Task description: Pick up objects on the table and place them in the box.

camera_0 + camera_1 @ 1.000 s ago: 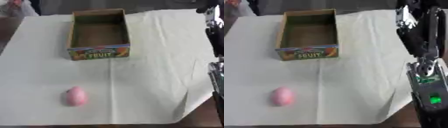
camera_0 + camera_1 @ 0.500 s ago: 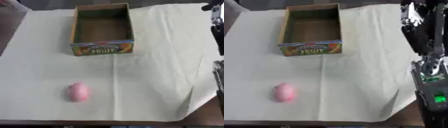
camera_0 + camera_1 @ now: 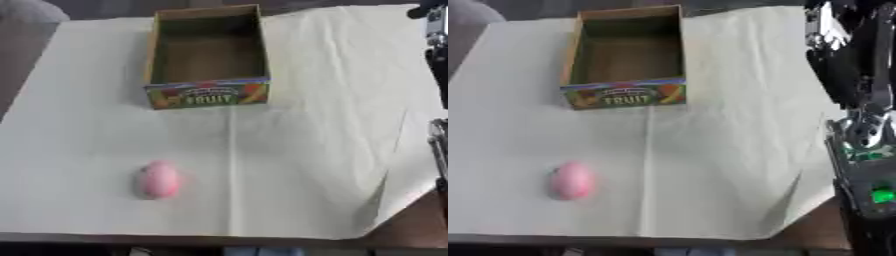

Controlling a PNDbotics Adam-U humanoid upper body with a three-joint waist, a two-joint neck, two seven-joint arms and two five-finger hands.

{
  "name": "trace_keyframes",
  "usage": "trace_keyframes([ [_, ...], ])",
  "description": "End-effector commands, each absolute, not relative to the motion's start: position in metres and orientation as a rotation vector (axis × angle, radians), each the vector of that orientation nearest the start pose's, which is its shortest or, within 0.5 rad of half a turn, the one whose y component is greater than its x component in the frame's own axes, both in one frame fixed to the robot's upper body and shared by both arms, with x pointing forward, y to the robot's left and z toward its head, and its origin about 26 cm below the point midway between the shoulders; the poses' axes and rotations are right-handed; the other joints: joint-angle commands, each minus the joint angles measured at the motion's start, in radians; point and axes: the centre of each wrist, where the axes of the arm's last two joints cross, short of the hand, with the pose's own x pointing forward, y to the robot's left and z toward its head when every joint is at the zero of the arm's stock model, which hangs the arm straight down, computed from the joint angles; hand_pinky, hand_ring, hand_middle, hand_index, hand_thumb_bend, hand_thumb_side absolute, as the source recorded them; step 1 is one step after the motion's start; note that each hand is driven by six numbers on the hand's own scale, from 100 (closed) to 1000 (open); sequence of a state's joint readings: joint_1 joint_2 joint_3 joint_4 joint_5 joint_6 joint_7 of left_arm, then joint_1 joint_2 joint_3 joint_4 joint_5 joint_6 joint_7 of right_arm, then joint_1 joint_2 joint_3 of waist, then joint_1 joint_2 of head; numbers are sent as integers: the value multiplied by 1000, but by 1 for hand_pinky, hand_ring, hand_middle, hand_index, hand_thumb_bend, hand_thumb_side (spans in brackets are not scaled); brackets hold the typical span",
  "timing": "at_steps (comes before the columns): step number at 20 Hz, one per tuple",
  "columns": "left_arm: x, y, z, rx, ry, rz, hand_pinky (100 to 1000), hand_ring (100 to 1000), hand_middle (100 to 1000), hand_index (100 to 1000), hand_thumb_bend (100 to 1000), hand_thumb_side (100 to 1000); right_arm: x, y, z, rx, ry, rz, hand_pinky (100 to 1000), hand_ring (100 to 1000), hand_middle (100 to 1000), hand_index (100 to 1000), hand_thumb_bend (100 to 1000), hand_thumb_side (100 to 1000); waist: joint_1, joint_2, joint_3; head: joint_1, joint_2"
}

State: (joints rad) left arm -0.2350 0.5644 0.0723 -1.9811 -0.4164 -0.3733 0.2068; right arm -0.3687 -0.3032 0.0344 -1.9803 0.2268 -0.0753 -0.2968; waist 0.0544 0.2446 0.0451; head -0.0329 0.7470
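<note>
- The whole picture has slid a little between the earlier pictures and now: the box and the pink object both sit slightly higher and further right in the view than before. That is your head camera tilting, not the things moving; their spacing from each other looks the same.
- The pink object (image 3: 159,179), egg-shaped, lies on the pale cloth (image 3: 315,125) at about 7 o'clock from the table's middle, well apart from everything else and untouched.
- The box (image 3: 207,60), cardboard with a "FRUIT" label on its near wall, stands open at 12 o'clock; I see nothing inside it.
- Your right arm (image 3: 855,75) shows along the 3 o'clock edge in the right eye view, as black and silver links with a green light low down. I cannot make out its hand, so I cannot tell how far its fingers are open or whether it has hold of anything.
- Your left hand shows in neither view.
- My reading: nothing is placed yet. The job stands at its start, with the reach toward the pink object at 7 o'clock as the step in hand.
</note>
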Motion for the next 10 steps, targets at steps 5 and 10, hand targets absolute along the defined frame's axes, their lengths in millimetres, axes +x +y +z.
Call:
trace_keyframes([
  [5, 293, 307, 258, -1169, 2733, 1508, 672, 624, 631, 899, 117, 754, 305, -239, 217, -456, -2487, 205, 581, 807, 585, 777, 165, 635, 3, -30, -4, -5, 6],
  [10, 295, 295, 267, -1155, 2536, 1888, 682, 665, 677, 917, 100, 787, 305, -237, 218, -443, -2488, 218, 581, 807, 585, 777, 166, 635, 5, -36, -15, 2, -1],
])
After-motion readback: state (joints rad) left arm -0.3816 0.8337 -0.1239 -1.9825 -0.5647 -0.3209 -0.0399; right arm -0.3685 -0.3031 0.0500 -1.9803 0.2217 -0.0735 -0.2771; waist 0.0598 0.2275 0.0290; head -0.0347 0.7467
